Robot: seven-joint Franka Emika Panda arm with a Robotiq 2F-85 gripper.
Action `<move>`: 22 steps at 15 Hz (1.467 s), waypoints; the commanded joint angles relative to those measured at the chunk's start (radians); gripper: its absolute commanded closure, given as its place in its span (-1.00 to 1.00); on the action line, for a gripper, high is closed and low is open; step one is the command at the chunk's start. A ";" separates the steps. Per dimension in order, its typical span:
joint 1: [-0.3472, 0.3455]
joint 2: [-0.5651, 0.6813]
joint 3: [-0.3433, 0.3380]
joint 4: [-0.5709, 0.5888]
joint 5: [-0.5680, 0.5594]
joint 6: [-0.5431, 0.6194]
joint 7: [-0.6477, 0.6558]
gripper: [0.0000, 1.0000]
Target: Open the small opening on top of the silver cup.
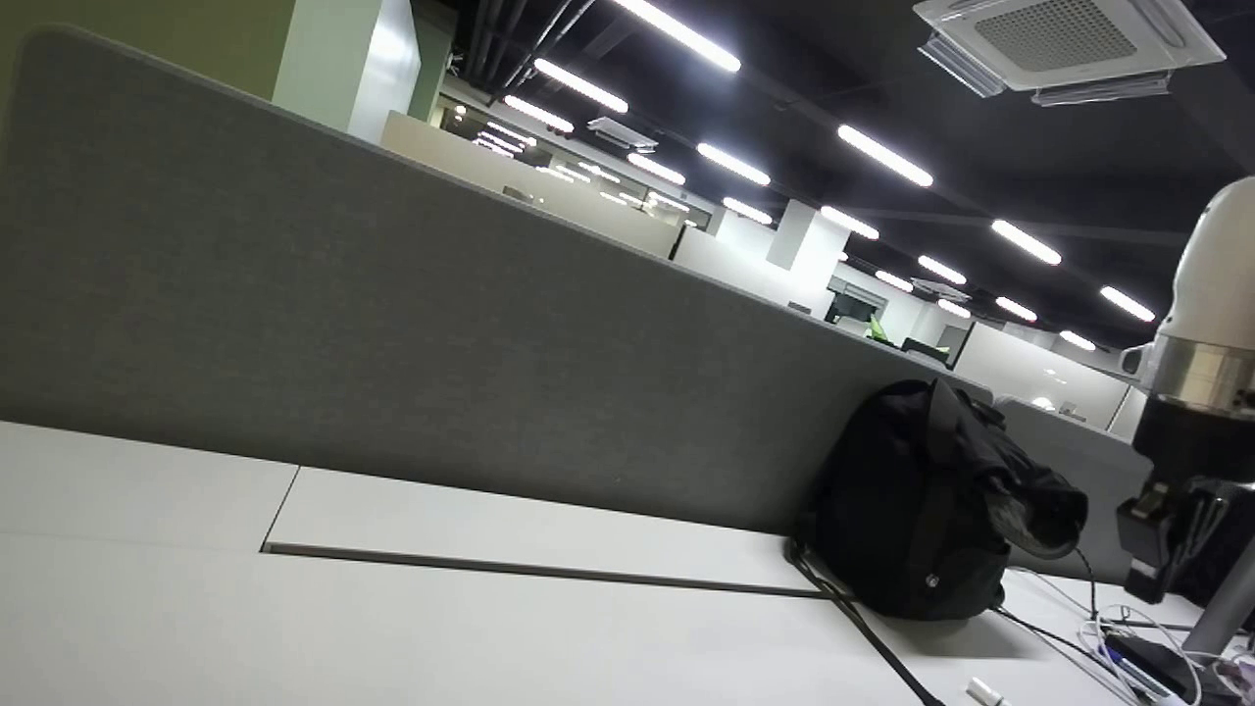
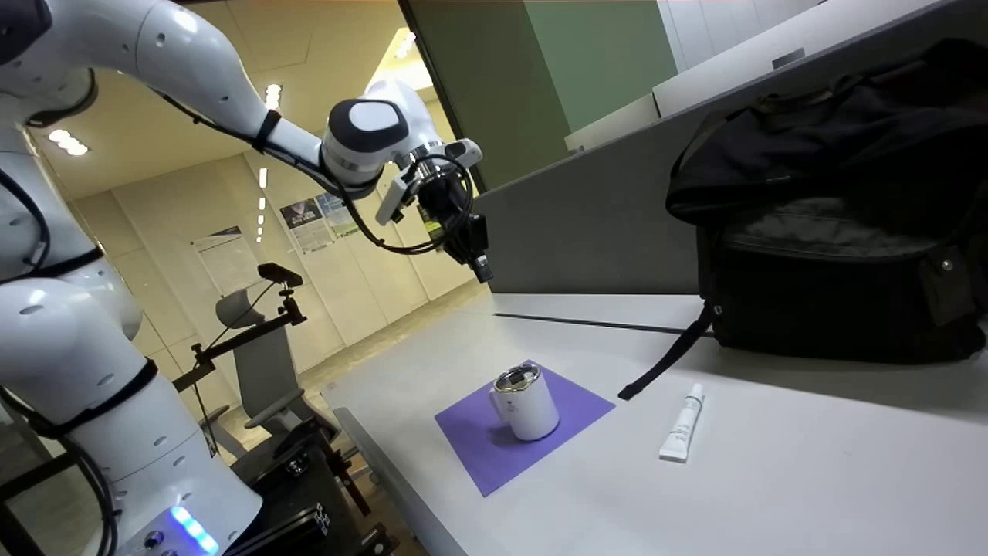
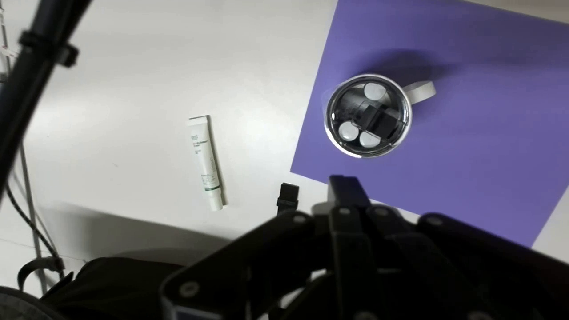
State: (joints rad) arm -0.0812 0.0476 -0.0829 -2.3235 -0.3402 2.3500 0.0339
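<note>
1. On a white desktop (image 2: 803, 494) lies a flat, purple, four-sided sheet (image 2: 480, 455).
2. Upright on that sheet stands a white cup (image 2: 532, 413) with a handle (image 3: 420, 92) at its side and a clear round lid (image 3: 355, 102) ringed in silver.
3. Set across the lid is a black slider (image 3: 383, 122); I cannot tell which way it is set.
4. A jointed white robot arm (image 2: 204, 58) reaches out over the desktop, and its black two-fingered gripper (image 3: 350, 189) hangs in the air, higher than the cup and well apart from it.
5. The gripper is clenched, its jaws meeting in the wrist view.
6. A slim white capped tube (image 3: 205, 162) lies on the desktop, apart from the sheet.
7. In both exterior views, a bulky black fabric bag (image 1: 907, 510) stands on the desktop before a grey partition (image 1: 392, 314); its black strap (image 2: 670, 357) trails across the surface, the tip ending near a corner of the sheet.
</note>
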 commanded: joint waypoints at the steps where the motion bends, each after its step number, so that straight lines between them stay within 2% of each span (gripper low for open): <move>1: -0.002 0.085 -0.003 -0.032 0.059 0.121 0.018 1.00; 5: -0.013 0.198 0.003 -0.057 0.190 0.269 -0.039 1.00; 14: -0.064 0.361 0.047 -0.055 0.355 0.430 -0.168 1.00; 17: -0.087 0.380 0.064 -0.055 0.376 0.456 -0.198 1.00; 22: -0.106 0.380 0.067 -0.053 0.380 0.433 -0.217 1.00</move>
State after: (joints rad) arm -0.1664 0.4212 -0.0224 -2.3801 0.0271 2.7930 -0.1629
